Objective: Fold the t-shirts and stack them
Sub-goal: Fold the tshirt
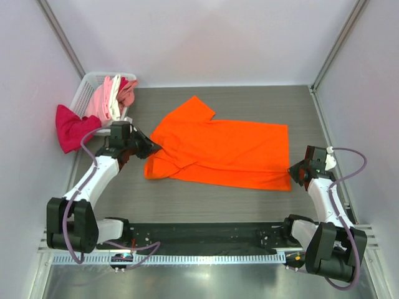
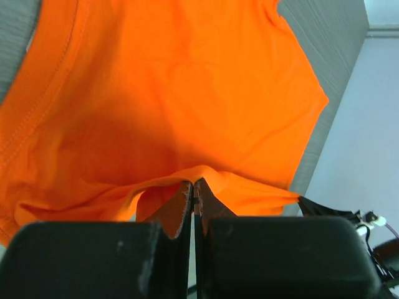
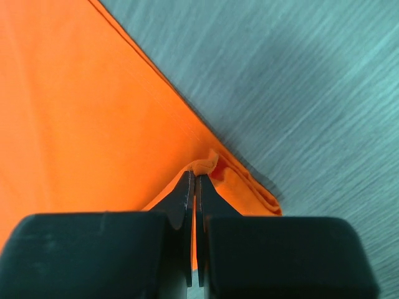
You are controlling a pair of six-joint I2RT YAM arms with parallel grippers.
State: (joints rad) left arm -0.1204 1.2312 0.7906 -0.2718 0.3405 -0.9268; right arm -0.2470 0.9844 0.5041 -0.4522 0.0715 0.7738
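Note:
A bright orange t-shirt [image 1: 224,152] lies spread across the middle of the table, collar end at the left, hem at the right. My left gripper [image 1: 153,149] is shut on a pinch of its cloth near the collar; the left wrist view shows the orange t-shirt [image 2: 187,93] tented up at the closed tips [image 2: 193,185]. My right gripper [image 1: 293,173] is shut on the hem corner at the shirt's near right; the right wrist view shows the orange t-shirt [image 3: 75,112] bunched at the closed tips [image 3: 195,177]. A magenta-red t-shirt [image 1: 70,128] hangs over the basket's side.
A white mesh basket [image 1: 89,84] stands at the far left corner holding pink [image 1: 100,103], white [image 1: 115,96] and salmon [image 1: 128,92] shirts. Grey walls close in the table on the left, right and far sides.

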